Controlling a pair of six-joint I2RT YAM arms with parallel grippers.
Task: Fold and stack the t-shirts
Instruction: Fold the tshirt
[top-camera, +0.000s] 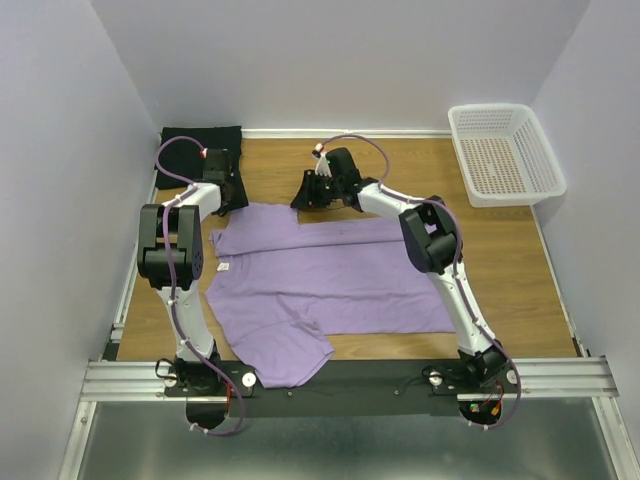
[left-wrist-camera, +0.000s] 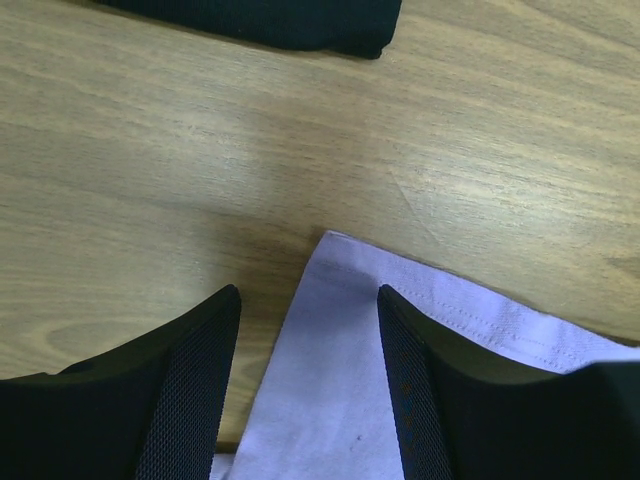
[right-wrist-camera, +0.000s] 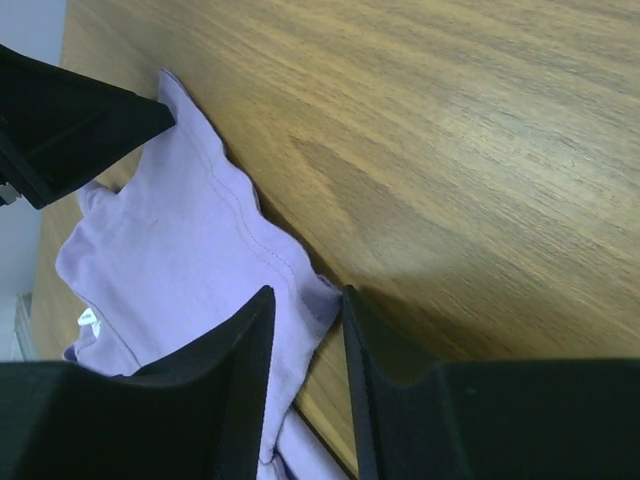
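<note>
The lavender shirt (top-camera: 330, 280) lies spread on the table (top-camera: 500, 260). At one far corner the left gripper (left-wrist-camera: 308, 295) holds its jaws wide. At the other, the right gripper (right-wrist-camera: 308, 292) has narrow jaws, though I cannot tell whether they are pinching the cloth. If one corner slips free, the fold will skew.

The lavender t-shirt (top-camera: 340, 280) is showing plain, the black t-shirt (top-camera: 195, 145) plain, the basket (top-camera: 505, 108) white and perforated, the table (top-camera: 500, 260) wood-grained brown
</note>
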